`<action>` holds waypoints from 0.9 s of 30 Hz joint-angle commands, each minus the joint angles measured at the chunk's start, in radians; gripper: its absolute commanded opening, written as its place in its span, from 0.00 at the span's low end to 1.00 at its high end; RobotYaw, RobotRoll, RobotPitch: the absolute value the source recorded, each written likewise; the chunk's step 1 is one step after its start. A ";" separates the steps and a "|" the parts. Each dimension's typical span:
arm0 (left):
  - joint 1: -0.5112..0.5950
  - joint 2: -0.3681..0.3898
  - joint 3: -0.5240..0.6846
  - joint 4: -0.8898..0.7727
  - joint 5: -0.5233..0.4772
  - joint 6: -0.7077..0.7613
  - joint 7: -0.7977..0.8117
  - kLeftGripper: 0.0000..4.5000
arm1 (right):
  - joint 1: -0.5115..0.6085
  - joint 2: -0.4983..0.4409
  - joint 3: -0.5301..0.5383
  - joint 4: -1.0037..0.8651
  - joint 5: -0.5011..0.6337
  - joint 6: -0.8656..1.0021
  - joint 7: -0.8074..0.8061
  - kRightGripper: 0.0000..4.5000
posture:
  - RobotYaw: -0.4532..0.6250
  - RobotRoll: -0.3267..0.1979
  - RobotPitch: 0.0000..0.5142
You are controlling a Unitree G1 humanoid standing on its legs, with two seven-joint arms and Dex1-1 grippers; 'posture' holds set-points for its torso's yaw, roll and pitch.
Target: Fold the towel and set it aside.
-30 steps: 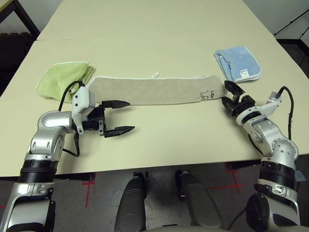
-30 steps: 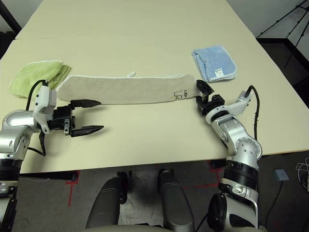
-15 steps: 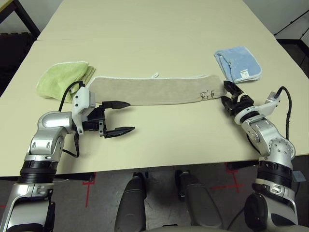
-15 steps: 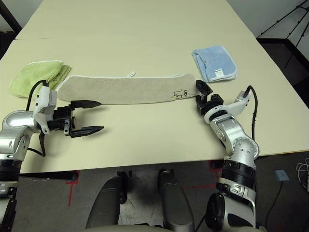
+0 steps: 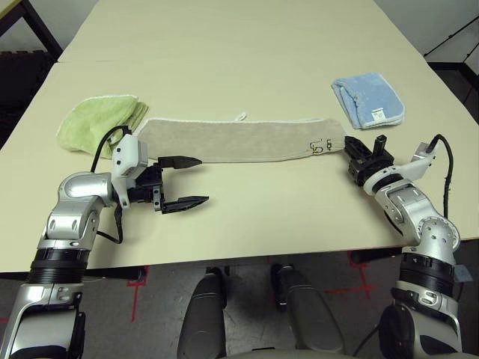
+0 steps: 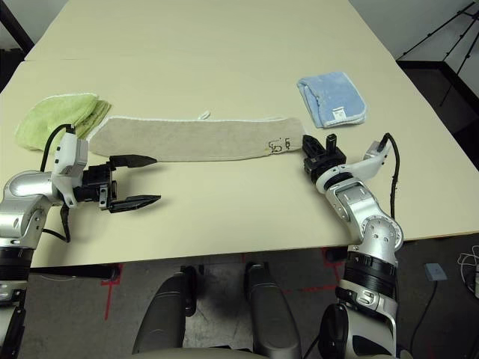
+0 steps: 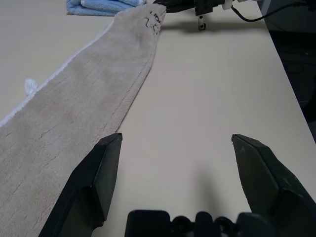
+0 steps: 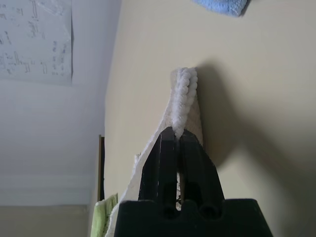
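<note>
On my far left a green towel (image 5: 101,121) lies folded on the table (image 5: 247,45), just beside the left end of the towel (image 5: 239,140). My left gripper (image 5: 185,181) hovers over bare table just in front of that end, pointing to my right along the towel's near edge, its two black fingers (image 7: 101,173) spread wide with nothing between them. From the left wrist camera the tan cloth runs away along one side of the open fingers and does not touch them.

The towel is a long, narrow beige strip lying flat across the middle of the table, already doubled lengthwise, with white stitching along its far edge. A small white loop (image 5: 241,116) sticks out from the far edge near the middle. A small dark logo (image 5: 322,146) sits close to its right end.

At that right end my right gripper (image 5: 358,150) points forward and is pinched together on the towel's corner. From the right wrist camera the two fingers (image 8: 174,163) press against each other with the white-edged cloth rising between their tips, so the corner is lifted slightly off the table.

Beyond the right gripper, near the towel's end but apart from it, a blue towel (image 5: 368,98) lies folded with a white tag (image 5: 379,114) on its near edge
</note>
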State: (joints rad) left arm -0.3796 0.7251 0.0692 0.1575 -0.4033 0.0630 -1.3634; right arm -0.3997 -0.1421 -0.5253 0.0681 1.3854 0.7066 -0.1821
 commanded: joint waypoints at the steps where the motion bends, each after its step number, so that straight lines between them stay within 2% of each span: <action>1: 0.007 0.009 -0.006 -0.011 0.000 0.002 -0.001 1.00 | 0.033 -0.043 -0.038 0.037 -0.022 -0.007 -0.016 0.01 | 0.40 0.62 0.41; 13: -0.065 -0.024 0.043 0.028 -0.041 0.058 0.092 1.00 | 0.017 -0.202 -0.059 0.082 -0.027 0.039 0.072 0.01 | 0.40 0.62 0.41; 27: -0.071 -0.021 0.035 0.026 -0.036 0.053 0.080 1.00 | -0.009 -0.218 -0.008 0.064 -0.093 0.066 0.222 0.01 | 0.40 0.62 0.39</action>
State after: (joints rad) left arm -0.4609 0.7006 0.1131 0.1771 -0.4391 0.1158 -1.2724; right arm -0.4208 -0.3467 -0.5340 0.1567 1.3029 0.7591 0.0127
